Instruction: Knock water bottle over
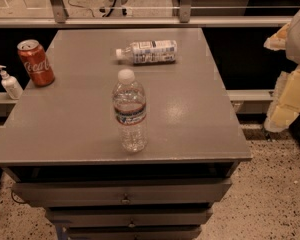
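The water bottle [130, 111] stands upright near the front middle of the grey table [195, 109]. It is clear ribbed plastic with a white cap and a narrow blue-white-red label band. My gripper [286, 96] shows as a blurred yellow-white shape at the right edge of the view. It is off the table's right side, well apart from the bottle.
A second bottle with a large white printed label [149, 51] lies on its side at the back middle. A red Coca-Cola can [36, 63] stands at the back left. A white pump dispenser [10, 82] sits on a ledge left of the table. Drawers [125, 191] are below the tabletop.
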You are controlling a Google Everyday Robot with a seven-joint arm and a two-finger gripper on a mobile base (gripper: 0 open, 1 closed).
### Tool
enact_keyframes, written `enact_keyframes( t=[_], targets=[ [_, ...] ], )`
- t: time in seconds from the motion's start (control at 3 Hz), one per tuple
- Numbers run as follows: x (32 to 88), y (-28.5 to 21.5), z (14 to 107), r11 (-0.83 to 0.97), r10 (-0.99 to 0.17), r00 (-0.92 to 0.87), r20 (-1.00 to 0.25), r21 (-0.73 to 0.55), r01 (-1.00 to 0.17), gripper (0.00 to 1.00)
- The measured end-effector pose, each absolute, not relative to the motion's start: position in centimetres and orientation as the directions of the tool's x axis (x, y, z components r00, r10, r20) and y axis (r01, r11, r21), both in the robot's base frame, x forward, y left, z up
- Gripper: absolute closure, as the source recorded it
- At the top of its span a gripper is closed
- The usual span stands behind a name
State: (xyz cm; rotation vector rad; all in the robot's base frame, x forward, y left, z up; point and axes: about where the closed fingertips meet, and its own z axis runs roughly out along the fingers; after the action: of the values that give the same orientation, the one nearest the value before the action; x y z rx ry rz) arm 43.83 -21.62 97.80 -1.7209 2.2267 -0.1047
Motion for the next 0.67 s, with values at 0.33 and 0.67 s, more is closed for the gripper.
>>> enact_keyframes(
  t=[0.33,0.67],
  targets=[
    [43.83,-21.62,97.80,0.270,-0.953,-0.220,-0.209,-0.253,-0.929,0.00],
    [43.68,-21.34,97.69,0.276,-0.947,-0.218,-0.235,-0.254,-0.927,0.00]
  ],
)
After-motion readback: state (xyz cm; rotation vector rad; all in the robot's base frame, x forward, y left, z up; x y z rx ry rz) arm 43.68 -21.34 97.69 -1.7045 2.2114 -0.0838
